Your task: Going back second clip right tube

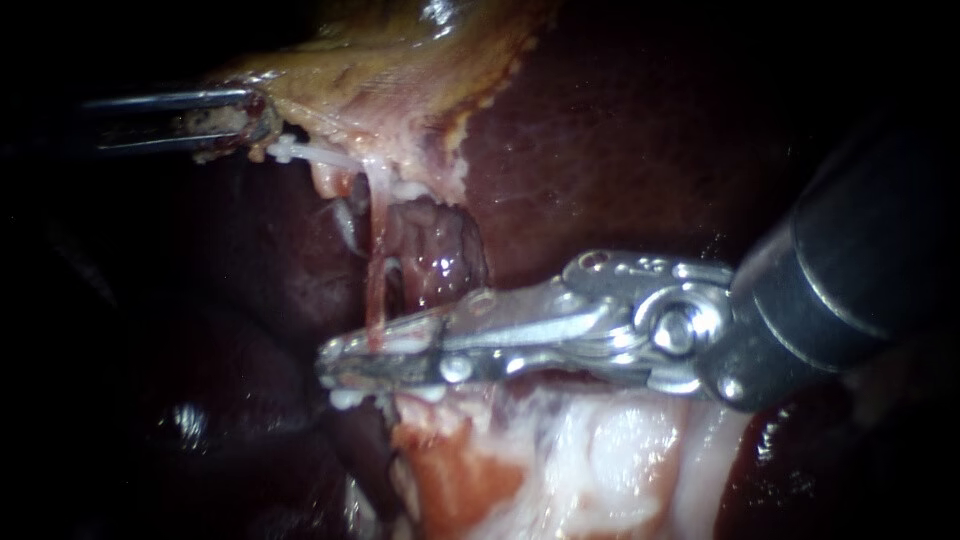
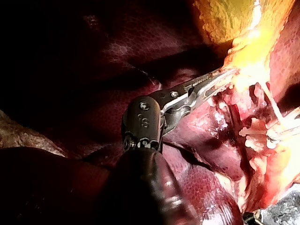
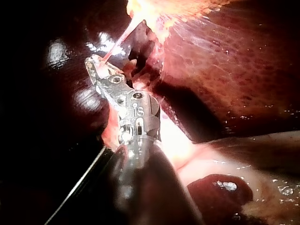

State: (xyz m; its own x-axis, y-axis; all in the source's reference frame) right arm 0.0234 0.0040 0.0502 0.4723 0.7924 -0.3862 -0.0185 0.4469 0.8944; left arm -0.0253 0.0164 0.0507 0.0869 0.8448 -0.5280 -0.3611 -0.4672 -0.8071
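The left instrument [image 1: 240, 120] comes in from 9 o'clock and ends near 10 o'clock of the endoscope view. Its end effector is closed on the yellowish edge of the gallbladder [image 1: 400, 70]. The hold appears meant to lift that edge away from the liver [image 1: 620, 150], so the strands below it stand stretched and apart. In the left wrist view the same instrument [image 2: 225, 75] bites the bright yellow tissue ahead of it.

A white clip [image 1: 300, 155] already lies across the strands just beside that grip.

The right instrument [image 1: 335, 365] enters from 3 o'clock and reaches past centre. Its end effector is narrow, clamped across the right tube [image 1: 377, 280], a thin pink strand running down from 12 o'clock into it. White clip material [image 1: 345, 398] shows at the tip, so the second clip seems seated but not released. In the right wrist view the taut strand [image 3: 119, 40] meets the end effector [image 3: 98, 65] at its tip.

Backing out probably calls for opening first, since pulling while clamped could tear the strand.
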